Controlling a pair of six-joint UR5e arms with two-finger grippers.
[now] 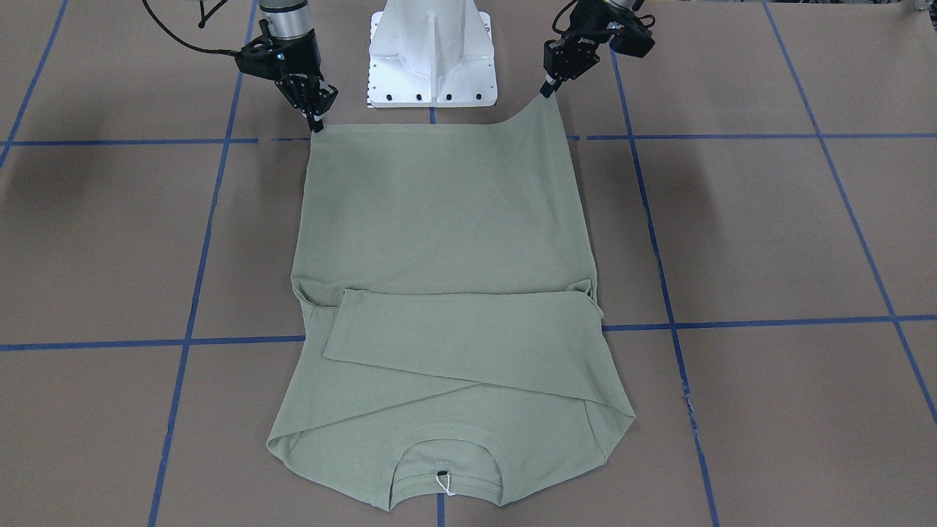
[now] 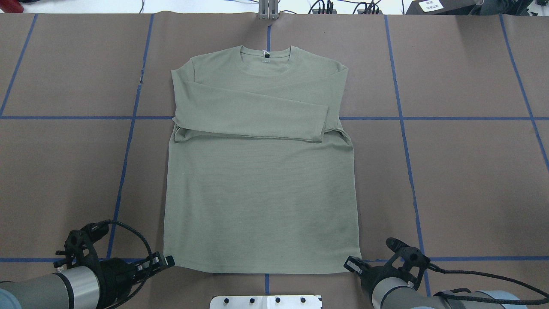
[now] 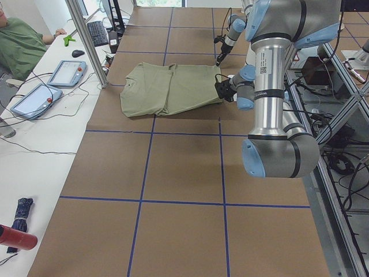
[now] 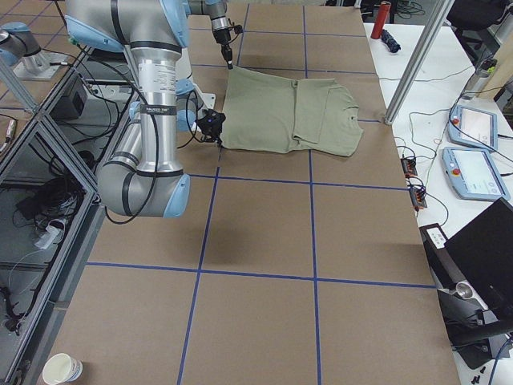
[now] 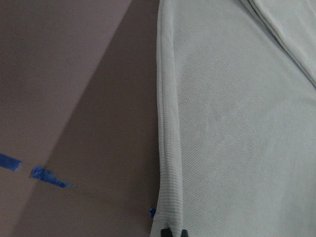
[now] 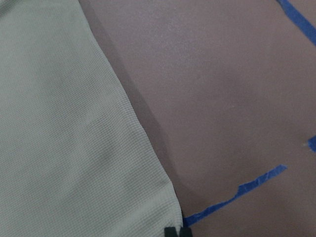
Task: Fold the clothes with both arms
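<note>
Brown table (image 2: 64,171), shirt (image 2: 257,193), collar (image 2: 266,58) far, L fingers (image 1: 547,86), R fingers (image 1: 315,111) gripping hem corners

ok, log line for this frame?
shirt: flat, sleeves folded across | left gripper: shut on hem corner, raised | right gripper: shut on hem corner

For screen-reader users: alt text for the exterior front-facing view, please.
A sage-green long-sleeved shirt lies spread on a brown table gridded with blue tape, sleeves folded across its chest, collar nearest the camera. At the far hem, the left gripper and right gripper each pinch a corner.
</note>
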